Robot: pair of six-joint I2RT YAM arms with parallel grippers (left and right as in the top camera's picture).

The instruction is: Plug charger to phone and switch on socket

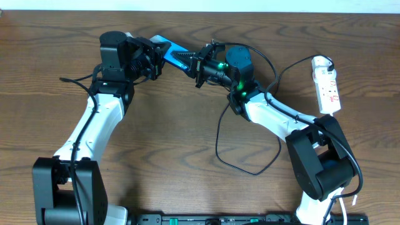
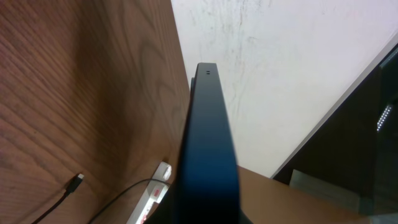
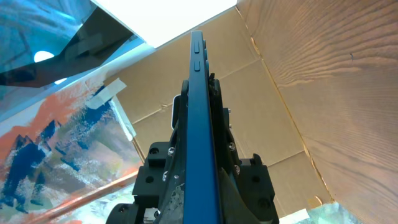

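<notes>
The phone (image 1: 172,53), with its blue back, hangs above the table at the back centre, gripped at both ends. My left gripper (image 1: 152,60) is shut on its left end and my right gripper (image 1: 199,64) on its right end. The left wrist view shows the phone (image 2: 208,124) edge-on and dark, with the white socket (image 2: 154,198) and the charger's plug tip (image 2: 76,182) lying on the wood beyond. In the right wrist view, black fingers (image 3: 252,186) flank the phone's blue edge (image 3: 200,124). The socket (image 1: 327,84) lies at the right. The charger cable (image 1: 250,170) loops on the table.
The table's far edge (image 1: 262,12) runs just behind the phone, with a white wall past it. Both arm bases (image 1: 69,187) stand at the front edge. Thick robot cables trail along the right arm (image 1: 275,115). Cardboard (image 3: 249,93) and a painted sheet (image 3: 56,143) show beyond the phone.
</notes>
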